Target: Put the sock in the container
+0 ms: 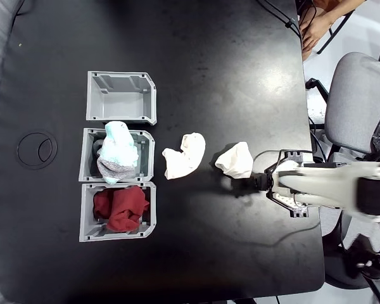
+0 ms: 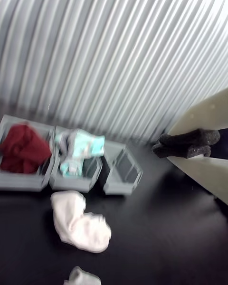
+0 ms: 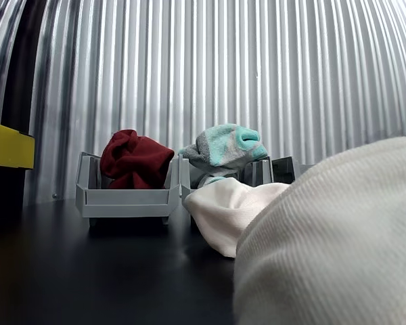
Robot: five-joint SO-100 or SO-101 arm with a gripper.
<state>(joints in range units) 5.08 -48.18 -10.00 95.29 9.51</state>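
The sock lies bunched in the container, the middle of three bins (mint end up, speckled grey end hanging over the rim). The gripper sits just beside the nearer cream sock, holding nothing; the jaws are shut.

mint sock heaped in middle container, two cream socks on black table

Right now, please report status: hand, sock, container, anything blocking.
Hand near a cream sock, holding nothing, shut. Mint sock lying in middle container. Nothing blocking.
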